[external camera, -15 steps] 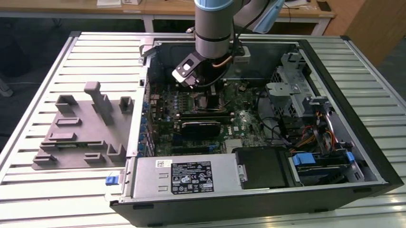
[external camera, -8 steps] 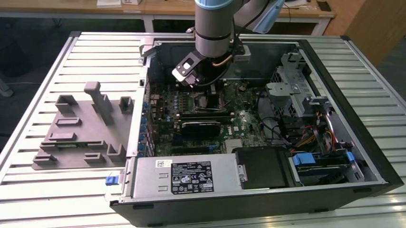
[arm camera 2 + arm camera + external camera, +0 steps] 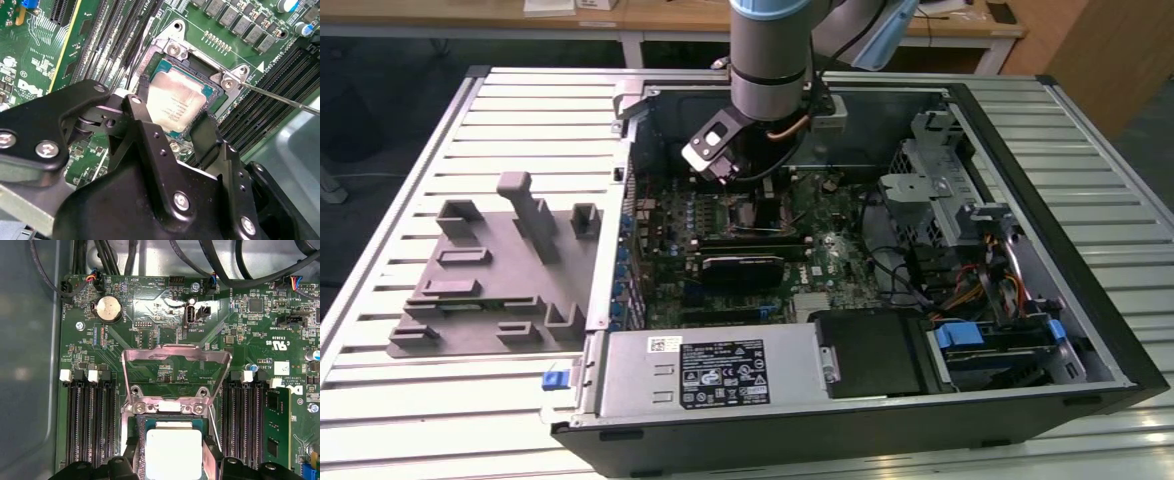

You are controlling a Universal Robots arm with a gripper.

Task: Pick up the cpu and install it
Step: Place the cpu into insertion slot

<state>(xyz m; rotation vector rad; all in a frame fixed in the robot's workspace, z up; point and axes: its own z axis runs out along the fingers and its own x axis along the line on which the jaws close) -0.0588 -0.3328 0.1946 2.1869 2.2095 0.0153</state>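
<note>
Cpu (image 3: pixel 175 102) lies flat, silver top up, at socket (image 3: pixel 172 47), fingers (image 3: pixel 142 125) open over it.

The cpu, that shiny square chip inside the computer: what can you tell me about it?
The cpu is a flat square chip with a pale, shiny metal top, faintly printed, and a thin green rim. It lies level in the socket on the motherboard, whose metal hold-down frame stands flipped open. The black gripper hangs close over it; whether they touch cannot be told.
</note>
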